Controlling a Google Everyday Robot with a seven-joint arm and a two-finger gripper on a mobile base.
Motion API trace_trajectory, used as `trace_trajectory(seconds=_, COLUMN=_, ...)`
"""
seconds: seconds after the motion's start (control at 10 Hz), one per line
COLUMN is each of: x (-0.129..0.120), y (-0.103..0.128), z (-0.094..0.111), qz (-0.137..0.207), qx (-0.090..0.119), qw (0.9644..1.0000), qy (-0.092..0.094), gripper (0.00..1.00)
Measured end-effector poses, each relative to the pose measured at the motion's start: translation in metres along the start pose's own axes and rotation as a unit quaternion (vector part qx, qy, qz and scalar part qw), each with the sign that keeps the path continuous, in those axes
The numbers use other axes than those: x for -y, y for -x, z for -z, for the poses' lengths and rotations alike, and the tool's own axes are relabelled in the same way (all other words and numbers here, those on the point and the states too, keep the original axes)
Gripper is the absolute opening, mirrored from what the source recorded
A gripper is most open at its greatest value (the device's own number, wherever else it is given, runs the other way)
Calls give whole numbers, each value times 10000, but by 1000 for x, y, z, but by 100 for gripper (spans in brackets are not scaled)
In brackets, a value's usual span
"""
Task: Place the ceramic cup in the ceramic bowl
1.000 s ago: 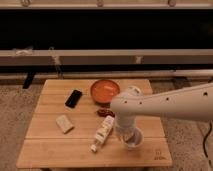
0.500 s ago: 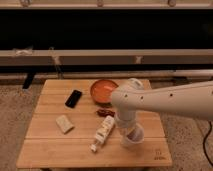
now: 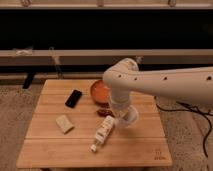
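The ceramic cup is small and white. It hangs tilted in my gripper, a little above the wooden table, right of centre. My gripper is shut on the cup, and the white arm reaches in from the right and hides the cup's left side. The ceramic bowl is orange-red inside. It stands at the back middle of the table, up and to the left of the cup, with its right part hidden behind my arm.
A white labelled bottle lies on the table in front of my gripper. A small dark red item lies beside it. A black phone and a beige block lie on the left. A cable runs on the floor at right.
My gripper has risen from the table with the cup and moved back and slightly left, toward the bowl. The other things have not moved.
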State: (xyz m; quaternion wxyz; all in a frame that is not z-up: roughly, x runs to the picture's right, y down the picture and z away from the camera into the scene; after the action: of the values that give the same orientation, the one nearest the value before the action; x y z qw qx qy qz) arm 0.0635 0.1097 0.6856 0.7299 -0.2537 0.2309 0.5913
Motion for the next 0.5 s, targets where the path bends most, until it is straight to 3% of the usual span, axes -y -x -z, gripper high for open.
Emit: trace_trajectory(seconds=0.5, x=-4, y=42, z=22, qz=833, qx=364, qw=9957, qy=-158, gripper=0)
